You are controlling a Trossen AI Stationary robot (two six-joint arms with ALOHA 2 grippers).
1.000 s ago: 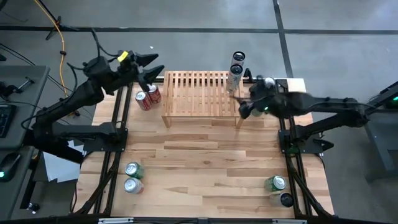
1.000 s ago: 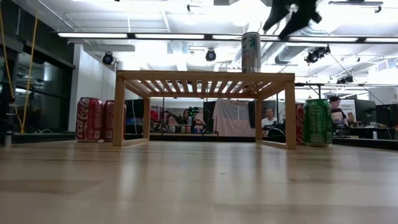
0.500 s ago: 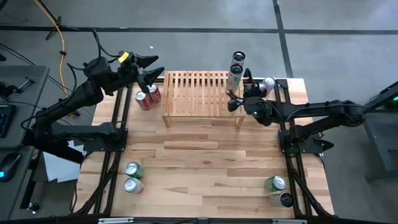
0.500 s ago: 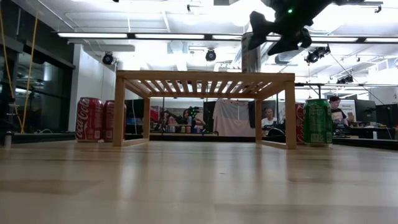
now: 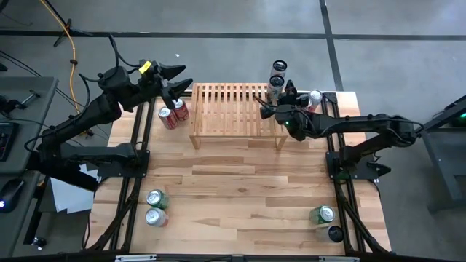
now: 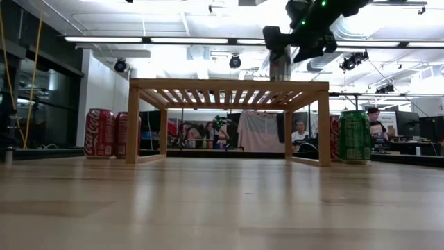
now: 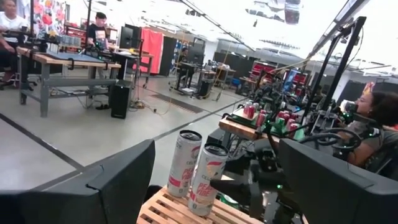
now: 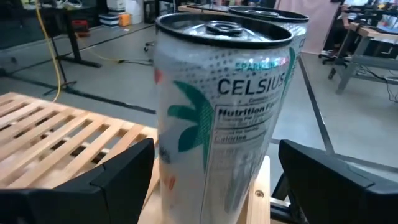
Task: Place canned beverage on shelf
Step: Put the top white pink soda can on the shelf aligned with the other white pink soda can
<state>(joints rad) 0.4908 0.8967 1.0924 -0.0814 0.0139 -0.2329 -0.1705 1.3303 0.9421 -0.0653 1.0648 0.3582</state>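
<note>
Red cans (image 5: 173,113) stand left of the shelf (image 5: 231,109), under the left gripper (image 5: 177,75), which hangs with its fingers spread. On the shelf's far right corner stands a tall can (image 5: 275,89). Close beside it, the right gripper (image 5: 266,110) has its fingers apart, not touching it. A second tall can (image 8: 273,25) is just behind.

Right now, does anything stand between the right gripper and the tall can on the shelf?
Nothing visible does. The right gripper is open and faces the near tall can directly on the shelf; a second tall can stands behind the first, not in front.
</note>
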